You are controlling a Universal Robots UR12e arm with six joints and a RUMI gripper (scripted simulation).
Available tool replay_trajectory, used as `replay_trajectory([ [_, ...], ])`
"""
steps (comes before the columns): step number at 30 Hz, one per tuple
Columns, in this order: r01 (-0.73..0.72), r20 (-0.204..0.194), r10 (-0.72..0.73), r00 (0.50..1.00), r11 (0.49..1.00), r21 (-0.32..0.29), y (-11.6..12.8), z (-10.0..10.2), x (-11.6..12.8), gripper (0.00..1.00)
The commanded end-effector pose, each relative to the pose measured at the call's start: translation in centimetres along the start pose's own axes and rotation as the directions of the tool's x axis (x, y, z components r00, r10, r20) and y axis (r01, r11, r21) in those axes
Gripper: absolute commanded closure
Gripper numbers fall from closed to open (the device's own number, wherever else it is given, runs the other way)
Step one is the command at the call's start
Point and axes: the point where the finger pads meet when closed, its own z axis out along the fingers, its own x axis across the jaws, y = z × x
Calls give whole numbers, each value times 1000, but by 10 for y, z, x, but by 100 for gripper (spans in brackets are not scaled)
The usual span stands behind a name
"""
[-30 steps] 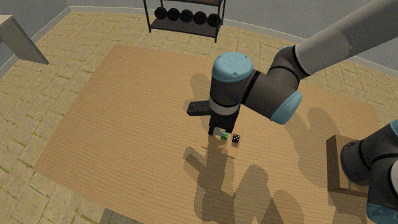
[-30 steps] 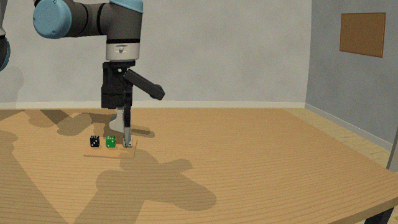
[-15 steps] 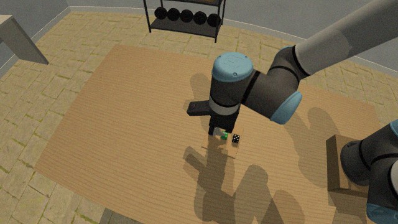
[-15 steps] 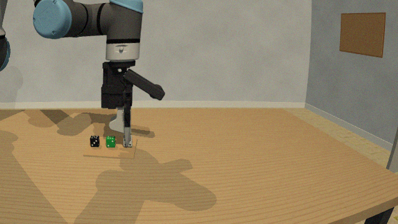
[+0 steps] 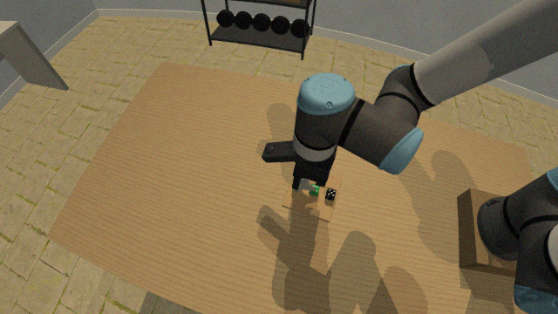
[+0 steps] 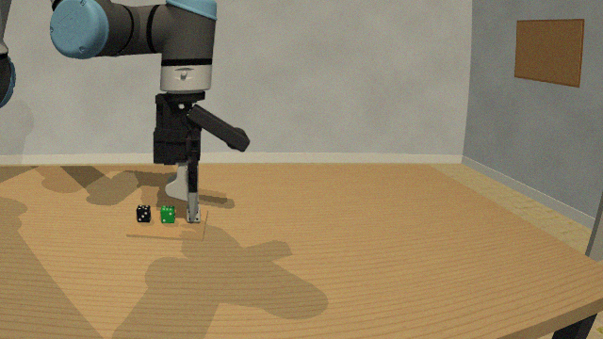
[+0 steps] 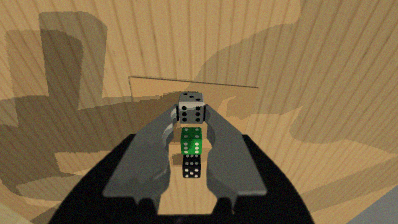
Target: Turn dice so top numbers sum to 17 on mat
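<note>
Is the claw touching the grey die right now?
Touching. In the wrist view the claw has both fingers pressed against the sides of the grey die, with no gap.

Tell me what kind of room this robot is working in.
Probably a plain workshop or lab room: a large wooden table on a stone-tiled floor, a metal rack holding dark balls, and a corkboard on bare grey walls.
</note>
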Motion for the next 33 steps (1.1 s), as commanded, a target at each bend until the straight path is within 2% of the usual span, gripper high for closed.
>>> replay_trajectory([
  [1,-1,-1,1,1000,1000,0,-1,1,2,94],
  [33,-1,-1,1,1000,1000,0,-1,4,2,94],
])
